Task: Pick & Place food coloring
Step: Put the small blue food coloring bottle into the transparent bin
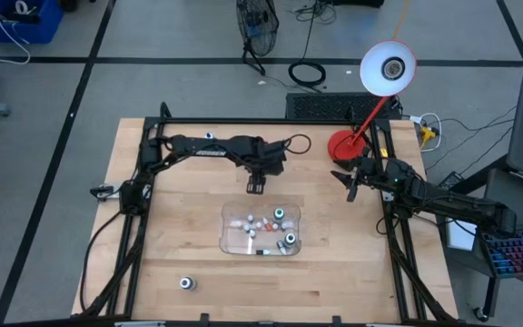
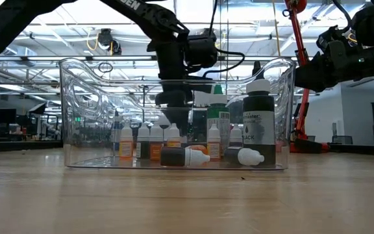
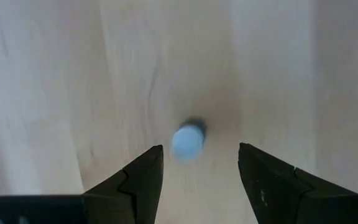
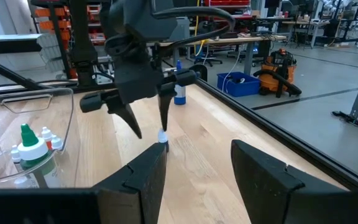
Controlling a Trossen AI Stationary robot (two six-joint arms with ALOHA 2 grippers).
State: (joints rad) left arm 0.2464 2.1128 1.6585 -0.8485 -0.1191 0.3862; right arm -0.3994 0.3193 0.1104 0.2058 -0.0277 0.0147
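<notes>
A tiny white-capped food coloring bottle (image 3: 187,142) stands upright on the bare wood just beyond the far wall of the clear tray (image 1: 227,227). My left gripper (image 3: 201,147) is open and points down over it, one finger on each side (image 4: 151,132); I see no touch. More food coloring stands and lies in the tray: small whitish bottles (image 2: 154,140), a green-topped one (image 2: 217,117) and a tall dark one (image 2: 259,123). One more bottle (image 1: 187,283) stands alone at the table's near left. My right gripper (image 1: 350,189) waits open at the table's right side, level, with nothing between its fingers (image 4: 197,148).
A red desk lamp's base (image 1: 343,145) stands at the table's far right, its white head (image 1: 388,66) hanging beyond the far edge. Dark frame rails run along the table's left and right edges (image 1: 139,227). Bare wood lies around the tray.
</notes>
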